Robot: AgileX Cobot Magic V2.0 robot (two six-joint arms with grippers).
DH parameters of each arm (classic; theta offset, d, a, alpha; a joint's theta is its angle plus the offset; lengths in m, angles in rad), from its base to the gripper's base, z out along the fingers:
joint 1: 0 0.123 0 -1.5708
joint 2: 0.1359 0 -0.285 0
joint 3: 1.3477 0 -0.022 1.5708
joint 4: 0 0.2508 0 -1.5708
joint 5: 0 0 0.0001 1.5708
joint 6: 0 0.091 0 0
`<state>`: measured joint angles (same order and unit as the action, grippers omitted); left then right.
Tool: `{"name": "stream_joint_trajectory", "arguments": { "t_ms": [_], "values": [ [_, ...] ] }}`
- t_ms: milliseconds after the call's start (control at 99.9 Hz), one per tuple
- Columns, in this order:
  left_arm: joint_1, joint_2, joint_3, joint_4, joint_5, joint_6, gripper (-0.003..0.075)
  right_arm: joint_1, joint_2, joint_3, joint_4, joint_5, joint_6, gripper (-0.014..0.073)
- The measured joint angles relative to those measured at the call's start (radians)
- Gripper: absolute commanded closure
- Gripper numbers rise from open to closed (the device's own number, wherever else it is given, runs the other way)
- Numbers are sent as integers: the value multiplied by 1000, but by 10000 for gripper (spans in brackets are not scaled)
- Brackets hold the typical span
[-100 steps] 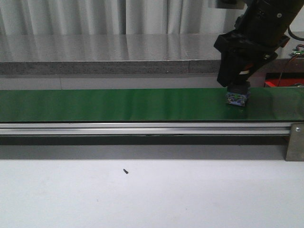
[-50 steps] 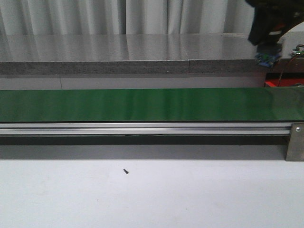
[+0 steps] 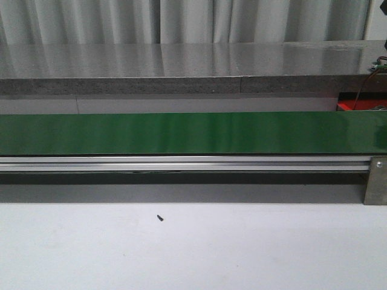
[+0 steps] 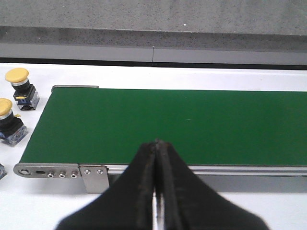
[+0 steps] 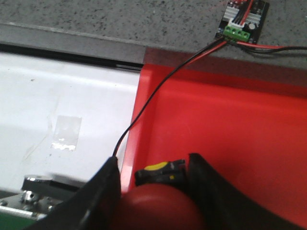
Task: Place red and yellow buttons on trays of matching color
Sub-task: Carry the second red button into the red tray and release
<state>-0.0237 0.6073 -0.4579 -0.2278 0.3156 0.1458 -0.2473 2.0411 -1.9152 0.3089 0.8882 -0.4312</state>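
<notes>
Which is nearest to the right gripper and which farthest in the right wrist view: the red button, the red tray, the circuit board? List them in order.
1. Red button: between the right gripper's fingers.
2. Red tray: just beyond it, spreading out underneath.
3. Circuit board: farthest, on the grey ledge past the tray.

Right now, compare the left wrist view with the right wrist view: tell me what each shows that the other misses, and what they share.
Only the left wrist view shows two yellow buttons on the white surface beside the end of the green conveyor belt, and the left gripper, shut on nothing.

Only the right wrist view shows the red tray, the right gripper shut on a red button over it, a small circuit board with wires, and a tape patch.

Both show the green conveyor belt, the white tabletop and the grey stone ledge.
</notes>
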Motion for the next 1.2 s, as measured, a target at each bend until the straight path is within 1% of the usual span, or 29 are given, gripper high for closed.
{"name": "stream_joint_trajectory", "arguments": {
  "t_ms": [150,290,530,761,811,861,931,981,1051,1091,1201],
  "values": [
    [0,0,0,0,0,0,740,-2,108,-93,2,9,1,421],
    [0,0,0,0,0,0,740,-2,179,-135,2,22,1,421],
    [0,0,0,0,0,0,740,-2,237,-137,-38,26,2,421],
    [0,0,0,0,0,0,740,-4,276,-139,-44,39,2,413],
    [0,0,0,0,0,0,740,-4,280,-139,-44,45,2,393],
    [0,0,0,0,0,0,740,-4,281,-139,-44,45,2,349],
    [0,0,0,0,0,0,740,-6,281,-146,-44,51,2,245],
    [0,0,0,0,0,0,740,-8,281,-152,-44,50,2,152],
    [0,0,0,0,0,0,740,-12,281,-168,-44,56,2,69],
    [0,0,0,0,0,0,740,-15,281,-175,-44,59,2,54],
    [0,0,0,0,0,0,740,-21,269,-181,-44,64,4,60]
  ]
}}
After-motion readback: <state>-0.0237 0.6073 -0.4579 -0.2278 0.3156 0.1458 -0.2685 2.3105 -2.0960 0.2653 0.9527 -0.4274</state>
